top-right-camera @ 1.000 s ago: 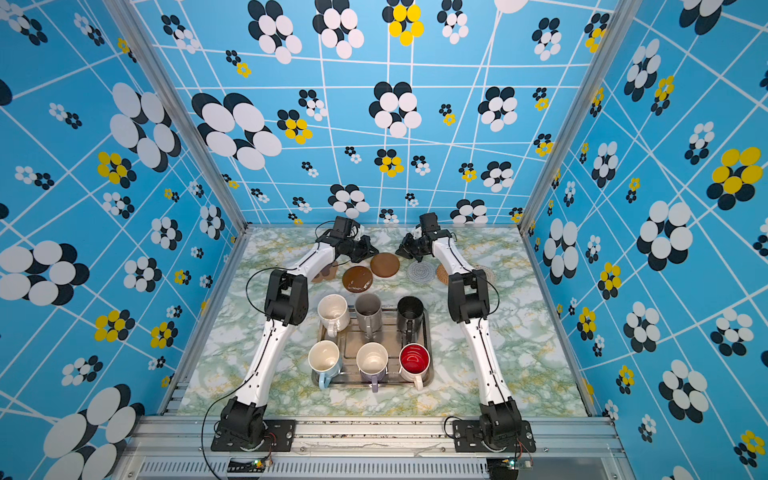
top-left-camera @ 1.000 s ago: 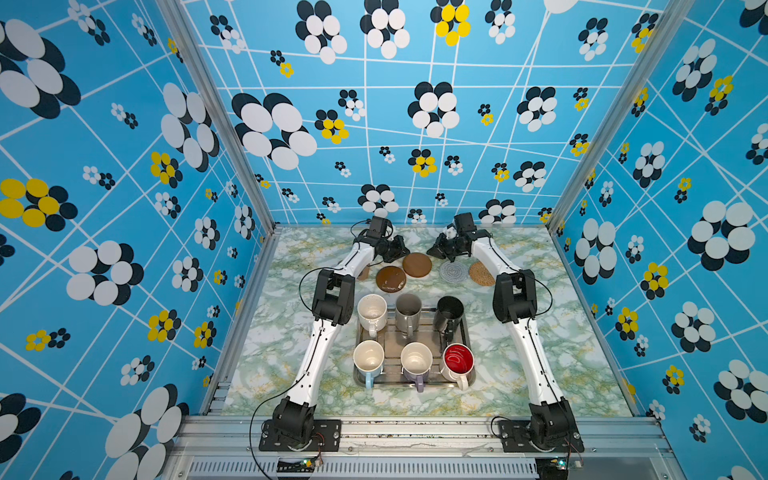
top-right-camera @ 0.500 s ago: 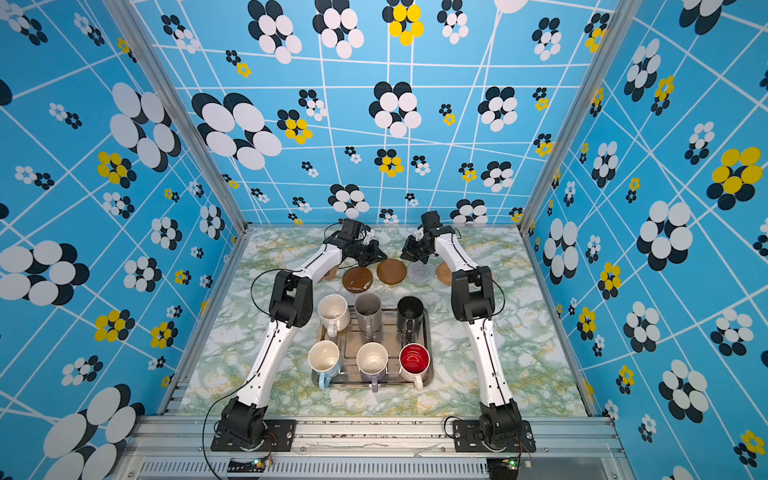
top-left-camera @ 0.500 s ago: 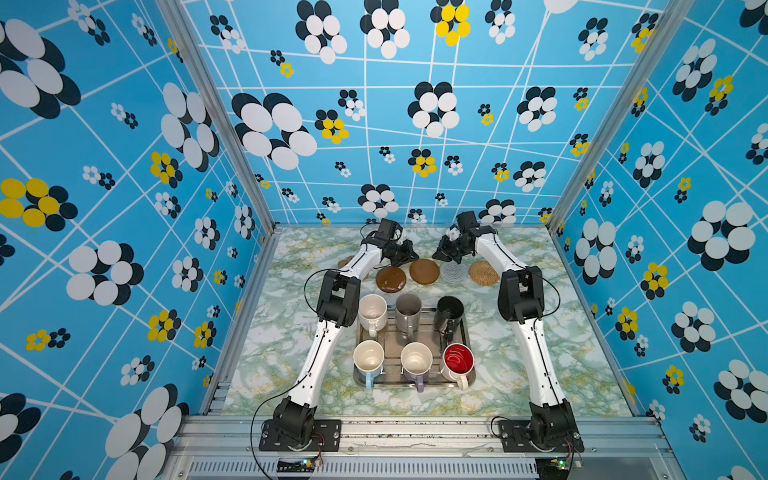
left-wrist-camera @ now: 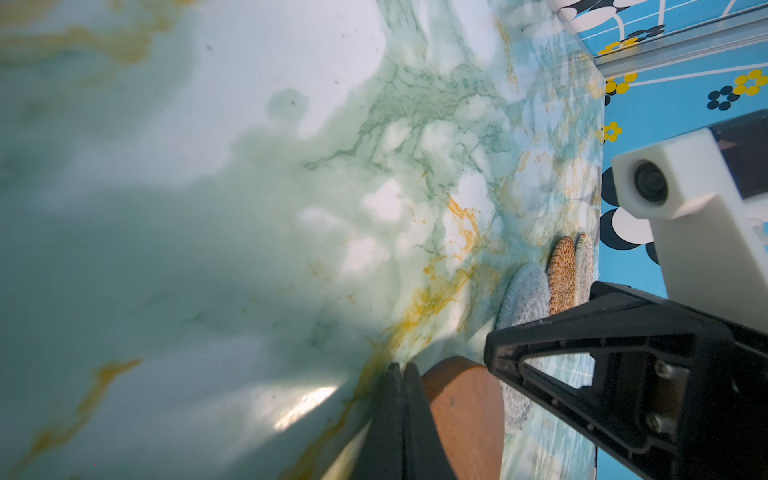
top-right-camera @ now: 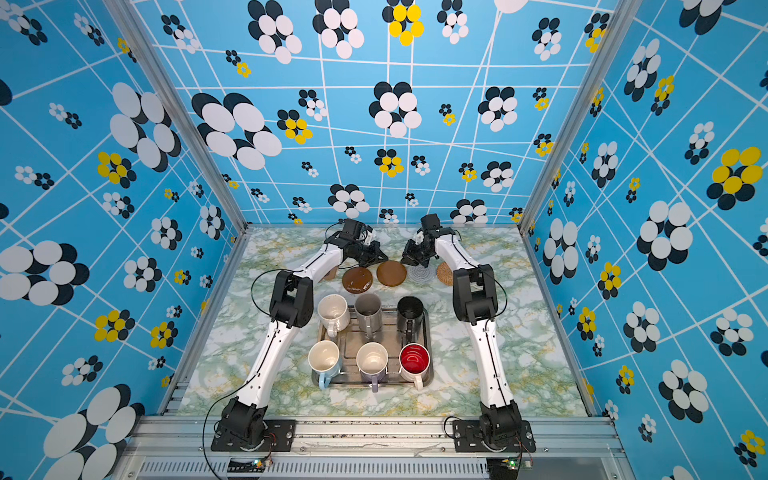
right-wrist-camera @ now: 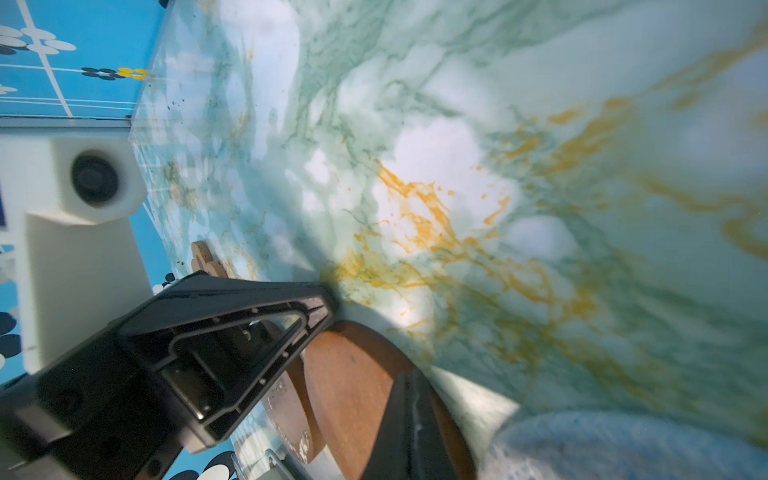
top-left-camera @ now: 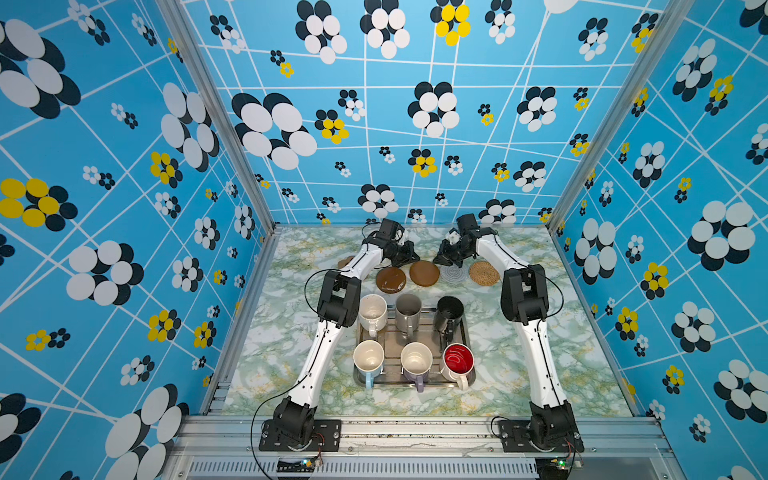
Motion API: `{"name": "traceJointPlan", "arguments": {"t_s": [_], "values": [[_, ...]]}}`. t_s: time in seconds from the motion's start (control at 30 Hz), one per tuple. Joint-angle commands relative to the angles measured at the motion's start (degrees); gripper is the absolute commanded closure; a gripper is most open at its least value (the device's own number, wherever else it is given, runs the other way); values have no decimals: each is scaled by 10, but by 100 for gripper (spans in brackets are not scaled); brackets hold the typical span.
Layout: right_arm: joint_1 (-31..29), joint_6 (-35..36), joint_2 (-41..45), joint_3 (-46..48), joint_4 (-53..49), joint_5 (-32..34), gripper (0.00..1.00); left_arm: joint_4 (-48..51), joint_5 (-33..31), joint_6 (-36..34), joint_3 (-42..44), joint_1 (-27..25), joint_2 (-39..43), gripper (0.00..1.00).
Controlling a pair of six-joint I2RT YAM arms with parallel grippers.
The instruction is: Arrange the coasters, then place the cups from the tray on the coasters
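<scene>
Four round coasters lie in a row behind the tray (top-left-camera: pixel 390 337): a dark brown disc (top-left-camera: pixel 390 279), a brown disc (top-left-camera: pixel 424 273), a grey-white woven one (top-left-camera: pixel 454 273) and a tan rattan one (top-left-camera: pixel 484 272). The paw coaster (top-left-camera: pixel 345 262) peeks out behind the left arm. My left gripper (top-left-camera: pixel 413 258) and right gripper (top-left-camera: pixel 438 259) are both shut and empty, low at the brown disc's far rim (left-wrist-camera: pixel 465 411), one on each side. Six cups stand on the tray: cream-white (top-left-camera: pixel 372 309), grey (top-left-camera: pixel 408 309), black (top-left-camera: pixel 449 311), light blue (top-left-camera: pixel 368 357), lilac (top-left-camera: pixel 415 359), red-inside (top-left-camera: pixel 458 359).
The blue patterned back wall (top-left-camera: pixel 415 124) rises just behind the grippers. Both arms' elbows (top-left-camera: pixel 338 297) (top-left-camera: pixel 523 295) flank the tray's far half. Marble tabletop (top-left-camera: pixel 270 340) stretches left and right of the tray.
The left gripper slid right and nearer along the back. The brown disc shifted a little right and toward the tray. The right gripper moved a little nearer the tray.
</scene>
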State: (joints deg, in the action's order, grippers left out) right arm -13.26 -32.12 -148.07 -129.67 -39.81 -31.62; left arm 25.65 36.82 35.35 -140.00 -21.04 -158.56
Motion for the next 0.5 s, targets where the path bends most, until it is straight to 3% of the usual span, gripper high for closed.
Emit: {"name": "traceJointPlan", "arguments": {"t_s": [0.0,0.27,0.47], "values": [[-5,6,42,1,14,-2,100,12,-39,14,-1,6,14,100],[-23,25,88,0,6,1,100,-35,-52,46,-30,32,56,98],[-67,100,93,-28,-87,1,100,93,-76,-32,-7,54,136,97]]}}
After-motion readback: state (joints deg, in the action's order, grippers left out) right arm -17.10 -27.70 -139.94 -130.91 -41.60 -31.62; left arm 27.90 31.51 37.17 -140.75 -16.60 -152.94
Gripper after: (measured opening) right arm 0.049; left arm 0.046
